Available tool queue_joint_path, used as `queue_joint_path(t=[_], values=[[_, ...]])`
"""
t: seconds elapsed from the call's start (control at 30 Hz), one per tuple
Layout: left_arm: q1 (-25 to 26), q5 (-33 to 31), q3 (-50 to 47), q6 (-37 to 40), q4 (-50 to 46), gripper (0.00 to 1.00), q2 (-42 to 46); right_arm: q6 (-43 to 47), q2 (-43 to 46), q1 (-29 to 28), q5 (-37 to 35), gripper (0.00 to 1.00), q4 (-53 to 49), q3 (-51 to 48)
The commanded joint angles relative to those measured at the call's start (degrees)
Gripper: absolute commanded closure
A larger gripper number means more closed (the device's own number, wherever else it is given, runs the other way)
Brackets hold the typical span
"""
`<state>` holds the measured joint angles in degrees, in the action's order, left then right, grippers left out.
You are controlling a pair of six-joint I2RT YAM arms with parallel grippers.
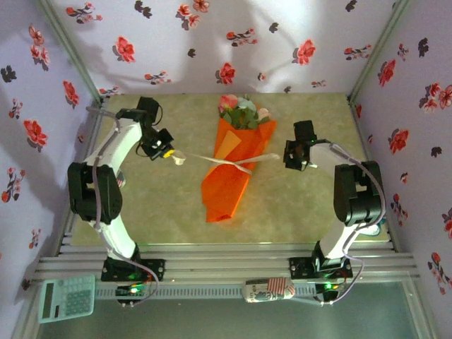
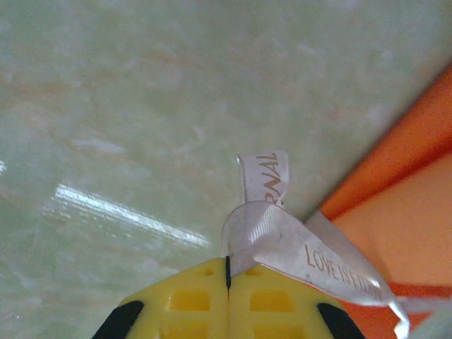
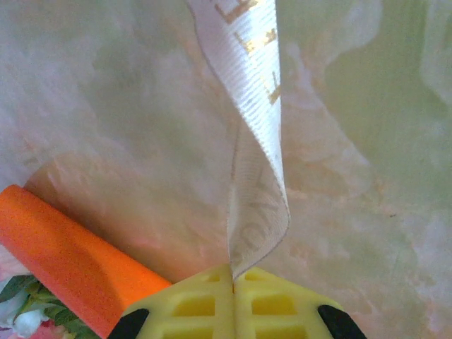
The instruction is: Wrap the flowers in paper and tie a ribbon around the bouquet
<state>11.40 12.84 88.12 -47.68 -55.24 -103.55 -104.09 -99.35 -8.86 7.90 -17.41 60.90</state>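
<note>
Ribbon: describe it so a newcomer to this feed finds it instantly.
On the pale green table lies the orange bouquet. Across its middle runs the ribbon, pinched on either side by the jaws of the left gripper and right gripper. It alone is thin, whitish and printed with gold lettering.

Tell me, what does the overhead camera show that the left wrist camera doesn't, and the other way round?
Overhead: the whole bouquet, pink and cream flowers at its far end, both arms, and the ribbon stretched across the cone from the left claw to the right claw. Left wrist: close-up lettering printed on the ribbon, and the yellow fingers pinched shut on it. Both: the ribbon, the orange paper and the pale green table.
</note>
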Motion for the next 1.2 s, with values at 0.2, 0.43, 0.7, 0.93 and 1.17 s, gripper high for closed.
queue_joint_path(t=[0.2, 0.43, 0.7, 0.93, 1.17], values=[[-1.7, -1.7, 2.4, 0.0, 2.4, 1.0, -7.0, 7.7, 2.7, 3.5, 1.4, 1.0, -3.1, -1.4], [-0.7, 4.7, 3.5, -1.0, 3.0, 0.92, -12.1, 10.1, 1.3, 2.7, 4.8, 1.0, -5.3, -0.2], [0.6, -3.3, -7.7, -17.9, 1.1, 0.47, 4.3, 9.7, 3.7, 1.9, 5.2, 1.0, -5.8, -4.6], [9.0, 4.1, -14.4, -41.8, 17.1, 0.38, 7.1, 10.2, 4.2, 1.7, 4.8, 1.0, -5.8, -5.3], [13.8, 4.7, -4.9, -46.6, 18.2, 0.37, -5.5, 10.4, 4.5, 1.7, 4.9, 1.0, -5.5, -5.6]])
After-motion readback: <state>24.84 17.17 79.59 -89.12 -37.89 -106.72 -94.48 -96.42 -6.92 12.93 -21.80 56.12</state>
